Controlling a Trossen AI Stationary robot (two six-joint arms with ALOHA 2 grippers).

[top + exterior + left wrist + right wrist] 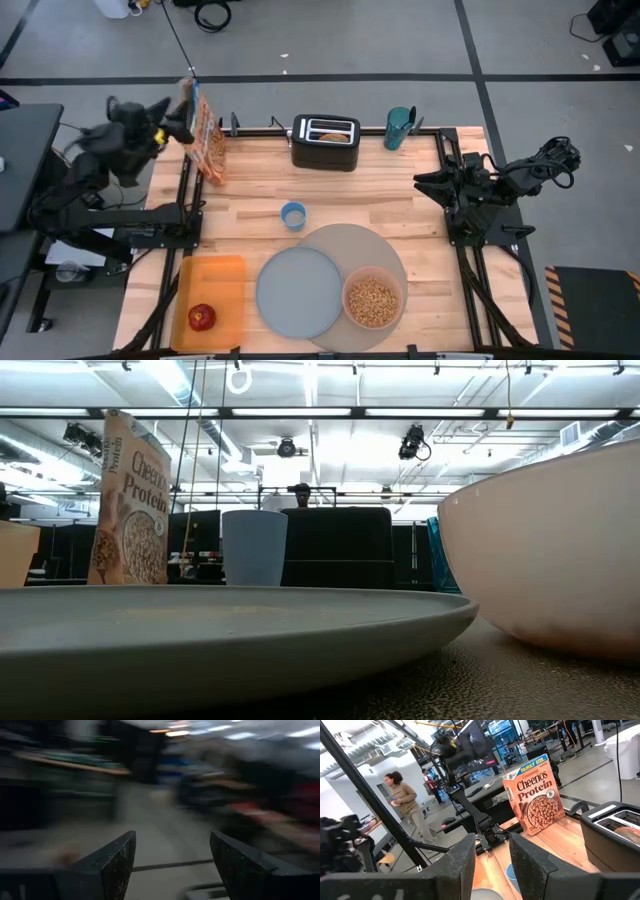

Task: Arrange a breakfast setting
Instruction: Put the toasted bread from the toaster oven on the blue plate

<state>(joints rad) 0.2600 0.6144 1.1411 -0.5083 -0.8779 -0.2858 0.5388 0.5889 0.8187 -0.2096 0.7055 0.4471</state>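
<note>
The orange cereal box (208, 142) stands upright on its base at the table's far left; it also shows in the right wrist view (535, 795). My left gripper (180, 115) is open and empty (172, 865), just left of the box, beyond the table's left edge. My right gripper (424, 181) is at the table's right side, slightly open and empty (492, 865). The grey-blue plate (298, 290) and the pink bowl (372, 300) holding cereal sit on the grey mat (355, 245). The red apple (201, 317) lies on an orange tray (215, 280). The spoon is in the teal cup.
A black toaster (325, 142) with the bagel half (336, 137) in a slot stands at the far edge. The teal cup (398, 127) stands to its right. A small light-blue cup (293, 215) stands mid-table. A person (405, 800) walks in the room beyond.
</note>
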